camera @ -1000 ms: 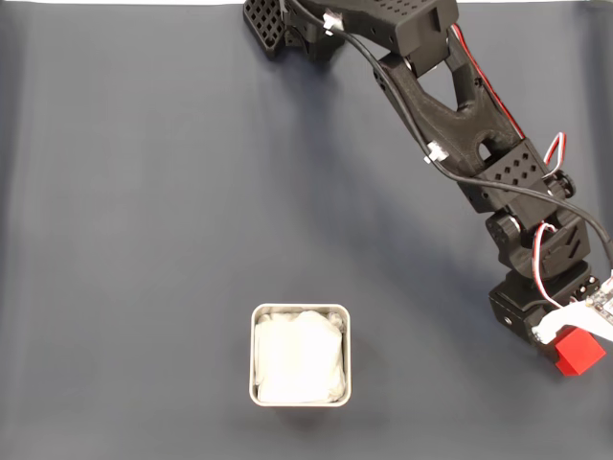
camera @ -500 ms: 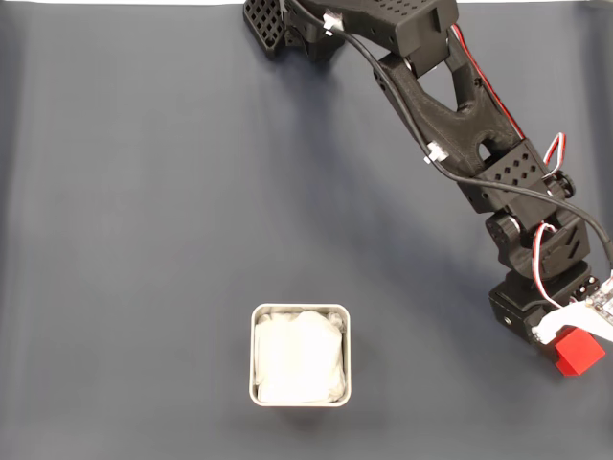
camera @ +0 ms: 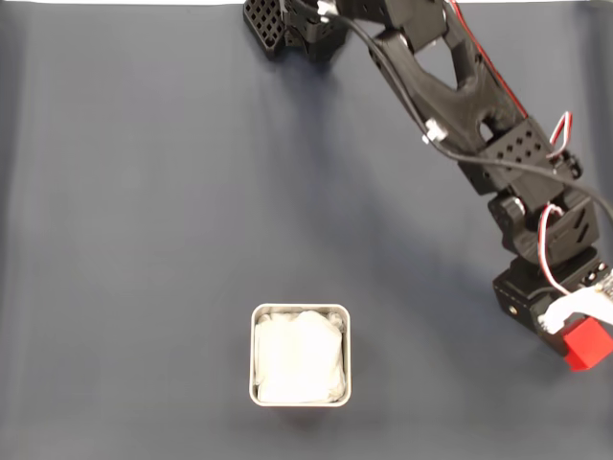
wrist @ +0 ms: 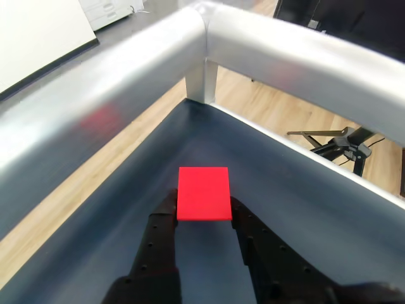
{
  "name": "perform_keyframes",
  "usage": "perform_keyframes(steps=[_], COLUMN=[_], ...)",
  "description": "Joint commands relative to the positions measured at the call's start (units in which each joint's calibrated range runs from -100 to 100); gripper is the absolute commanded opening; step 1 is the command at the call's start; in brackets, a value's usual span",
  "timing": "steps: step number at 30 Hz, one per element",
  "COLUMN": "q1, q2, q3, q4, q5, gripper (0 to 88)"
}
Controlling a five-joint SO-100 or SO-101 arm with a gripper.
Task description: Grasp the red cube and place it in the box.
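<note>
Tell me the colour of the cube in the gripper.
Bright red, plain-faced; the red cube shows best in the wrist view.

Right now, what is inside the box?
The box holds crumpled white tissue, seen in the fixed view. The tissue covers the bottom, so anything under it cannot be seen.

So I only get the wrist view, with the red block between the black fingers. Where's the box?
Observer: The box sits near the bottom middle of the fixed view, well to the left of the red cube.
Operator: Is anything in it?
Observer: Only crumpled white tissue; no cube there yet.
Operator: Where's the arm?
Observer: It reaches down the right side of the fixed view, and the gripper is almost at the right edge of the dark mat. In your view the fingers sit against both sides of the cube.
</note>
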Motion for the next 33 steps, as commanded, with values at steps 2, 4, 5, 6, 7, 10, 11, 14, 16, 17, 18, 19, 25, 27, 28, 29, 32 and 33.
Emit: perform_keyframes(steps=[2,4,5,6,7,10,11,14,16,17,18,19,25,27,28,29,32,33], q1=[2.44,3.07,3.50,3.86,4.28,5.63,6.13,7.62,8.76,9.32,9.89,10.46,13.87,14.94,15.43,15.93,17.28,17.78], q2=[-11.65,-14.25,-15.55,-16.76,-17.97,-21.61,-22.91,-26.38,-28.54,-29.58,-30.62,-31.58,-37.12,-38.77,-39.55,-40.33,-42.50,-43.19], q3=[3.78,5.15,5.79,6.43,7.16,9.26,10.08,12.27,13.82,14.73,15.55,16.28,20.85,22.21,22.94,23.67,25.77,26.69], q4=[0.95,2.18,2.76,3.17,3.41,4.64,4.97,5.95,6.44,6.44,6.53,6.85,7.59,7.92,8.08,8.08,8.08,8.08], q5=[-0.34,-0.34,-0.39,-0.39,-0.44,-0.59,-0.59,-0.44,-0.34,-0.24,-0.20,-0.20,-0.20,-0.20,-0.20,-0.15,-0.15,-0.20], gripper=[12.2,12.2,12.2,12.2,12.2,12.2,12.2,12.0,12.0,12.0,11.9,11.8,10.6,10.6,10.6,10.6,10.6,10.8])
